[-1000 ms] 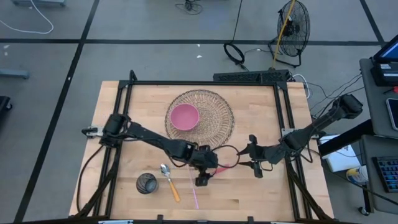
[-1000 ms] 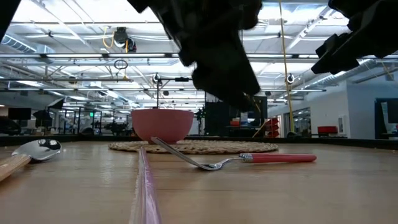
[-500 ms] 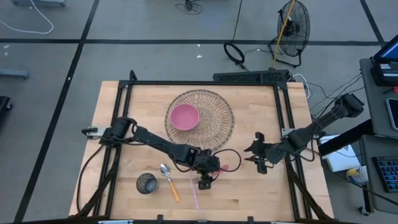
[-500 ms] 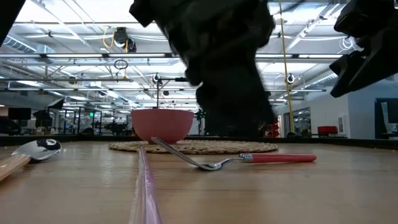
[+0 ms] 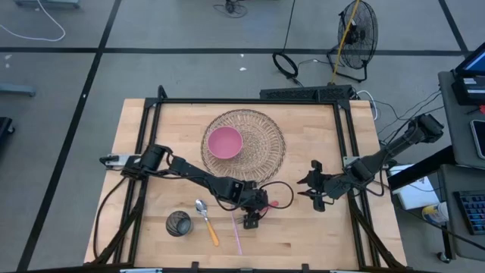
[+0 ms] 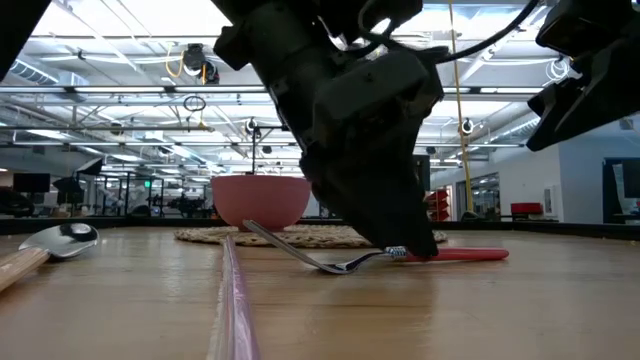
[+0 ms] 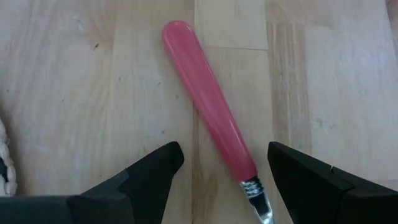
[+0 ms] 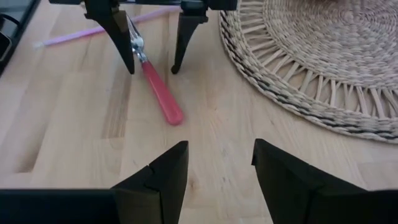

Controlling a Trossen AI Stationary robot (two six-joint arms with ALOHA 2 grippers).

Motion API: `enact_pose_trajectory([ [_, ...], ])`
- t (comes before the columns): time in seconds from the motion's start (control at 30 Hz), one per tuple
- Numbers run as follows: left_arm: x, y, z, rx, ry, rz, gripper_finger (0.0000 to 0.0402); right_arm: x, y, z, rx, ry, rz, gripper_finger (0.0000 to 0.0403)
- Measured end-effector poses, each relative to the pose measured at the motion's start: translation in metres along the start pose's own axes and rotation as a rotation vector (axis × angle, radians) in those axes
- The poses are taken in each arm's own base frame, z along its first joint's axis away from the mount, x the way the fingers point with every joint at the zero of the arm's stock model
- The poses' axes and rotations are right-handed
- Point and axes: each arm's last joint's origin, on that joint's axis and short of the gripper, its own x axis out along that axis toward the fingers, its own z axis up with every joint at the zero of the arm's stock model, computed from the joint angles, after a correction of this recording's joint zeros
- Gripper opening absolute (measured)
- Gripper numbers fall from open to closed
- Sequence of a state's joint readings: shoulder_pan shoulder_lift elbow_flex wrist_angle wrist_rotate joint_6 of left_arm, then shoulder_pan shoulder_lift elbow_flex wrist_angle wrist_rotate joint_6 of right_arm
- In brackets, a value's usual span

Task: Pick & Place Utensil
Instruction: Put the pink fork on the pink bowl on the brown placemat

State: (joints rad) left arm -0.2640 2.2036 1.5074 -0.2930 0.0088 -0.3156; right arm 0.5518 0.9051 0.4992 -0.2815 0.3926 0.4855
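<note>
Grasp approach is the step in hand, by my reading: I have the left gripper (image 7: 221, 171) lowered over the fork (image 7: 210, 104), fingers spread wide and straddling the red handle near its metal neck. Nothing is held yet — both fingertips (image 7: 163, 157) stand clear of the handle on either side, close to the table (image 5: 303, 235).

Landmark: the woven mat (image 5: 244, 144).
- Fork: flat on the wood, just off the mat's near edge, handle pointing toward the right gripper (image 8: 214, 163).
- Pink bowl (image 5: 225, 142): on the mat.
- Right gripper: waiting off the mat's right side, apart from the fork, fingers open and empty.

Next move, as I judge it: settle the last bit down, centre the handle between the fingers, then close. The handle is thin and lies flat, so the tips must reach the wood — otherwise they may slide over it.
</note>
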Motion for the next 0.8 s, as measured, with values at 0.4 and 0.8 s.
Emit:
enact_pose_trajectory([
  [0.4, 0.000, 0.003, -0.005, 0.018, 0.037, 0.058, 0.0201, 0.000, 0.000, 0.000, 0.001, -0.002, 0.001, 0.0171],
  [0.8, 0.000, 0.017, -0.005, -0.037, 0.100, 0.027, 0.0088, 0.000, 0.001, 0.001, 0.006, -0.013, 0.007, 0.0171],
])
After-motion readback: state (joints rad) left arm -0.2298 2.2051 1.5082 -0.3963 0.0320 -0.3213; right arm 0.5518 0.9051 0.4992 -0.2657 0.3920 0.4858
